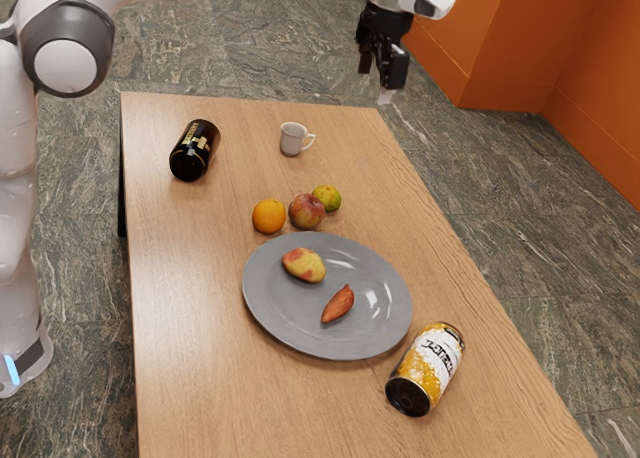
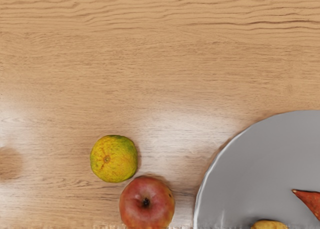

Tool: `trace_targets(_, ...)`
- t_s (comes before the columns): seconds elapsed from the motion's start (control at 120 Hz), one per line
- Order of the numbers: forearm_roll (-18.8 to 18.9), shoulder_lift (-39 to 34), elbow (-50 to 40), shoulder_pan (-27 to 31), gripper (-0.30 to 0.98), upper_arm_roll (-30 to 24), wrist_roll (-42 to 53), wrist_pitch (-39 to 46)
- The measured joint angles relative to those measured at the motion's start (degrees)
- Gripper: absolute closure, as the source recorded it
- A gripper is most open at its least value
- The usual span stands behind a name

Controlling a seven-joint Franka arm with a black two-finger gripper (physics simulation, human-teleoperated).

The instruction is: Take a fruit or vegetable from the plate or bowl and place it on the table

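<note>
My gripper (image 1: 379, 76) hangs high above the table's far end in the exterior view, open with nothing between its fingers. On the grey plate (image 1: 265, 313) lie a yellow-red mango-like fruit (image 1: 304, 265) and a reddish-brown sweet potato (image 1: 338, 305), apart from each other. In the wrist view, the plate (image 2: 245, 164) is cut off by the picture's edge, with the tip of the sweet potato (image 2: 311, 201) and a bit of the yellow fruit (image 2: 270, 224) on it.
Beside the plate, an orange (image 1: 269, 216), an apple (image 1: 307, 211) and a green-yellow citrus (image 1: 327, 198) rest on the table (image 1: 200, 308). A white mug (image 1: 292, 139), a dark can (image 1: 195, 150) and a yellow-white can (image 1: 426, 369) stand or lie farther out.
</note>
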Motion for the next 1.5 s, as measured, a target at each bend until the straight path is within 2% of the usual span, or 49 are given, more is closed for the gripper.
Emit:
trace_targets(0.275, 0.8, -0.5, 0.7, -0.5, 0.0, -0.1, -0.1, -2.4)
trace_targets(0.342, 1.1, -1.5, 5.9, -0.6, 0.0, -0.4, -0.1, -3.6)
trace_targets(0.45, 1.3, -1.3, 10.1, 0.8, 0.0, -5.6, -0.2, -5.1)
trace_targets(0.625, 1.3, 3.7, 9.9, -4.9, 0.0, -9.6, -0.3, -6.4)
trace_targets(0.792, 1.2, 7.0, 8.6, -5.4, 0.0, -9.8, -0.3, -7.1)
trace_targets(1.05, 1.2, 7.2, 8.3, -5.7, 0.0, -9.8, -0.4, -7.4)
trace_targets(1.133, 1.1, 4.4, -0.8, -6.1, 0.0, -9.7, -0.3, -5.2)
trace_targets(1.242, -1.5, -4.7, -19.4, -5.6, 0.0, -9.0, 0.0, 0.9)
trace_targets(1.308, -2.7, -8.5, -27.7, -6.2, 0.0, -7.8, 0.4, 4.8)
trace_targets(1.392, -3.4, -11.7, -35.4, -5.7, 0.0, -7.0, 0.8, 9.4)
trace_targets(1.5, -2.9, -14.4, -40.8, -5.2, 0.0, -6.9, 1.4, 13.9)
